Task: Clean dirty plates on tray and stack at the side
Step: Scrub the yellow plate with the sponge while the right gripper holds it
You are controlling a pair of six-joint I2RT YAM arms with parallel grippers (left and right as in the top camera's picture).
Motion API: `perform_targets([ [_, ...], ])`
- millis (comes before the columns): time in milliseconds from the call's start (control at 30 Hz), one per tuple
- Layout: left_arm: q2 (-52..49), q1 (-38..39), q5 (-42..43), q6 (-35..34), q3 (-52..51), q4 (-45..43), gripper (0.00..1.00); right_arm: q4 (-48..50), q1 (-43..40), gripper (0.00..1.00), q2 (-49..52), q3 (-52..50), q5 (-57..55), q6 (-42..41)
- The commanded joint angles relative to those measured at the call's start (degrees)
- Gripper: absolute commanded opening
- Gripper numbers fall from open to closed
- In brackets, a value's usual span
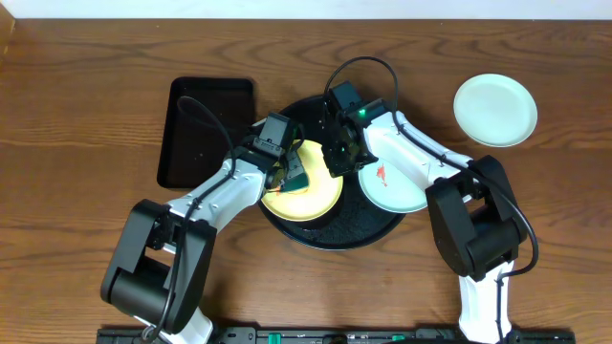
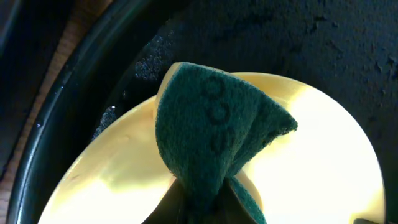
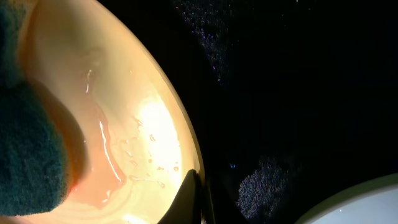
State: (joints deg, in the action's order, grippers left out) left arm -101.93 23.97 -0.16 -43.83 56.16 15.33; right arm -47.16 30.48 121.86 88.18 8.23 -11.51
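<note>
Yellow plate (image 1: 316, 199) was mid-scrub, left gripper (image 1: 285, 172) pinching the sponge (image 2: 214, 143), right gripper (image 1: 338, 158) clamping its rim; next probably needed more wiping, then stacking.

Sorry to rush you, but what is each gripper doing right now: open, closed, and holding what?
Left gripper: closed on the green sponge.
Right gripper: closed on the rim of the yellow plate.
</note>
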Motion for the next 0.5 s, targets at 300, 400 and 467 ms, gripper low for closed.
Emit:
perform_targets([
  [300, -4.98, -0.22, -21.22, 0.33, -0.79, 8.44, 0.08, -1.16, -0.81, 0.01, -0.35, -0.02, -5.44, 0.85],
  [400, -3.87, -0.22, -23.37, 0.48, -0.70, 8.41, 0.08, -1.38, -0.81, 0.01, -0.35, 0.00, -5.42, 0.87],
  [467, -2.32, -0.22, -24.63, 0.76, -0.68, 8.41, 0.08, -1.38, -0.81, 0.01, -0.35, 0.00, -5.42, 0.85],
])
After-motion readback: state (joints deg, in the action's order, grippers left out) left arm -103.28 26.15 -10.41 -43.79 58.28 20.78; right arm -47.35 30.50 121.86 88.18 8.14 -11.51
